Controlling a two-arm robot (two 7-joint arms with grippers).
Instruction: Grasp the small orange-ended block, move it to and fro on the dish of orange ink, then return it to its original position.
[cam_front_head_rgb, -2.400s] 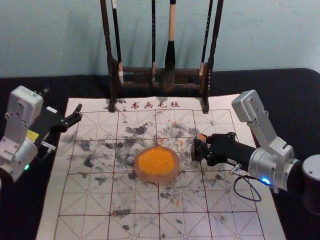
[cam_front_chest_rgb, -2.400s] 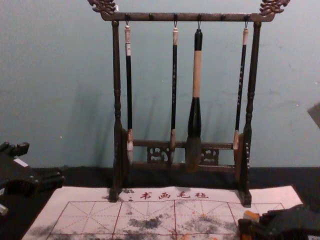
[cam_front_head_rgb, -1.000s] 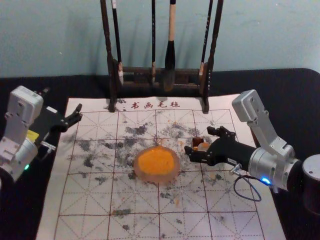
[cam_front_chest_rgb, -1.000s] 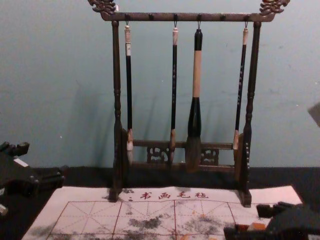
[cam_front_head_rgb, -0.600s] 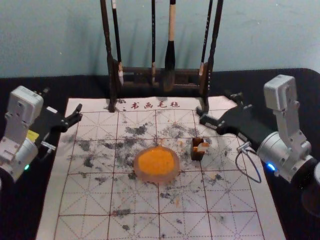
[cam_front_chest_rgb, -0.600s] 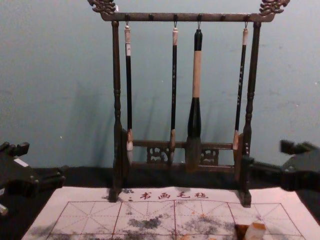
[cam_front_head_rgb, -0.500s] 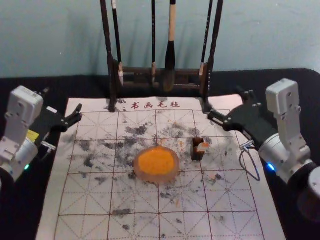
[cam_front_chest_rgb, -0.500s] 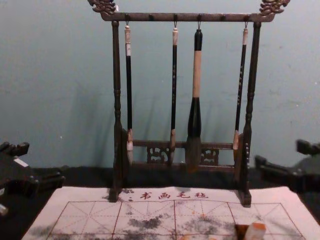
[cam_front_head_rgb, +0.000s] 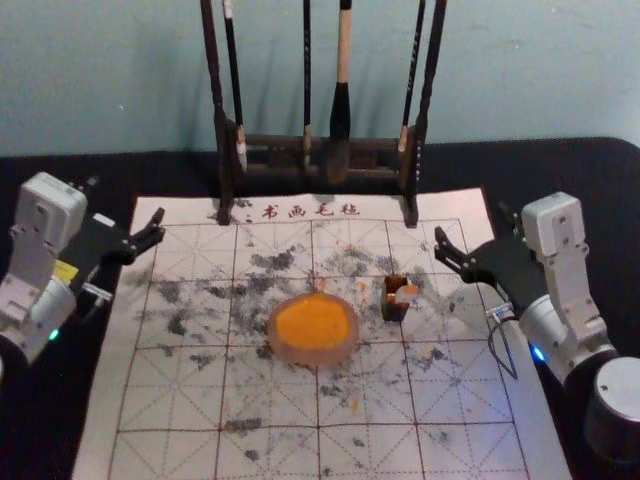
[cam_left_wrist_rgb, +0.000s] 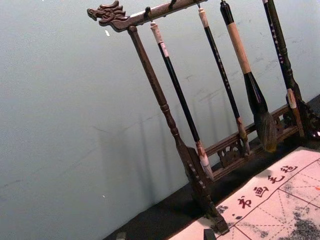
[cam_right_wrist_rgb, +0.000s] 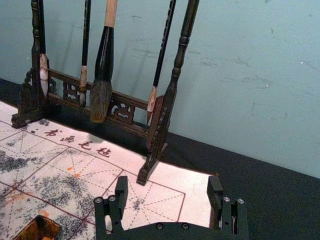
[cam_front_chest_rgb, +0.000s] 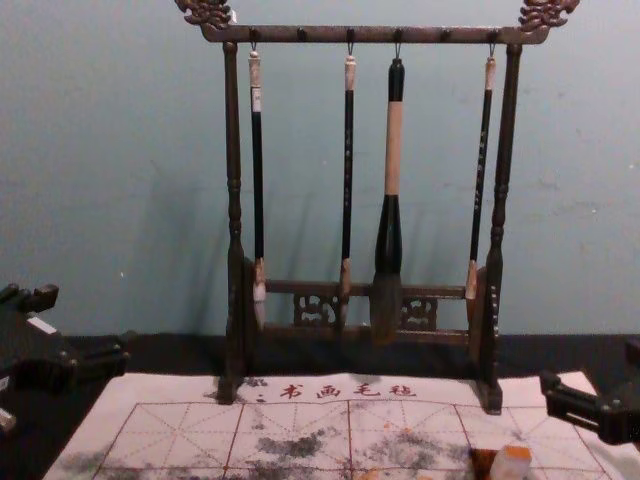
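White gridded practice mat, spotted with dark ink (cam_front_head_rgb: 180, 450): its middle is lying free of the right arm, which is drawing back from the block's place; I'm judging that the return is finishing.
Dark carved wooden rack (cam_front_chest_rgb: 508, 120): it is standing at the mat's far edge with black-handled brushes (cam_front_chest_rgb: 349, 180) hanging from it; I'm wanting the arm to be passing wide of its near right foot.
Right gripper (cam_right_wrist_rgb: 168, 184): compared with a moment ago, it is hanging farther from the block, over the mat's right side, its fingers spreading wide with nothing between them.
Left gripper (cam_left_wrist_rgb: 165, 234): it is waiting at the mat's far left corner, fingers standing apart, holding nothing.
Round translucent dish of orange ink (cam_front_head_rgb: 315, 357): it is sitting mid-mat, left of the box, leaving a narrow gap I'd be minding on any fresh reach.
Dark brown open-topped box (cam_front_head_rgb: 390, 310): it is standing upright, apart from the dish.
Small pale block with an orange end (cam_front_head_rgb: 406, 293): it is leaning rightward at the box, orange end up; I'm not managing to tell whether it is seating fully inside, so a light knock could be shifting it.
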